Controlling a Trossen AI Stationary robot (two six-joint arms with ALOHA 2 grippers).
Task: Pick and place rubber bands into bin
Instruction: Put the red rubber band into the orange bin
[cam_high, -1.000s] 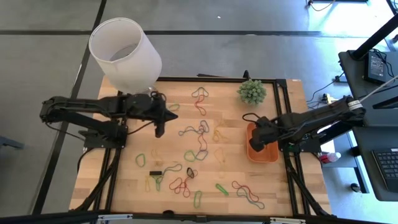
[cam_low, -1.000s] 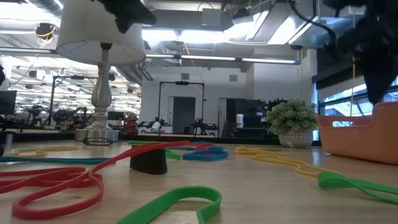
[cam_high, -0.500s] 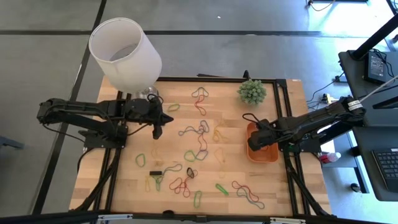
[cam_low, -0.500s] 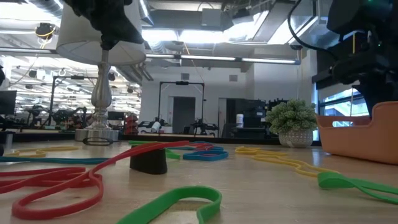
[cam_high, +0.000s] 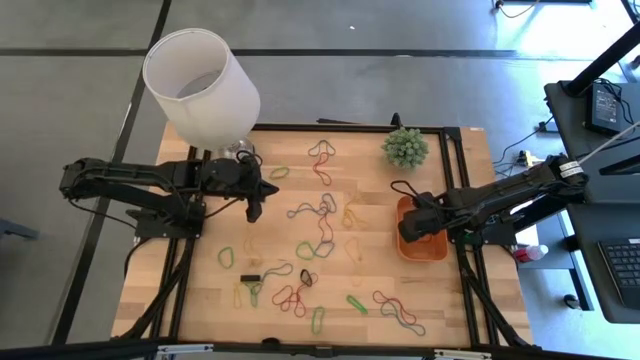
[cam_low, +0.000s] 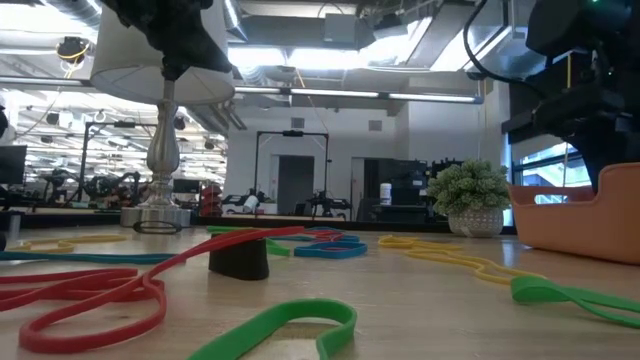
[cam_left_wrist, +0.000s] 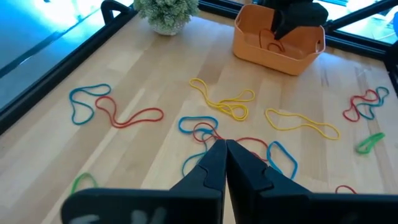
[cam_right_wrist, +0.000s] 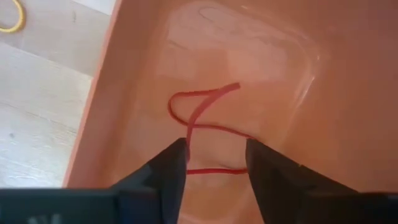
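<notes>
Right gripper (cam_right_wrist: 216, 163) is spread over the bin (cam_high: 403, 244), one red band (cam_right_wrist: 205, 134) lying loose on its floor, not pinched. Left gripper (cam_left_wrist: 224, 147) is pressed together, empty, above the rubber bands (cam_high: 310, 245) scattered mid-table. Bands are light, floppy and tangle-prone; I'd pinch a single strand at a raised loop. Bin sits near the right table edge beside the plant (cam_high: 405, 147); lamp (cam_high: 200, 85) crowds the left arm, centre is open

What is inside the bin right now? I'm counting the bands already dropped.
One red band lies on the floor of the bin, below the open right gripper. Its fingers hide the near part of the floor, so more bands there cannot be ruled out.
</notes>
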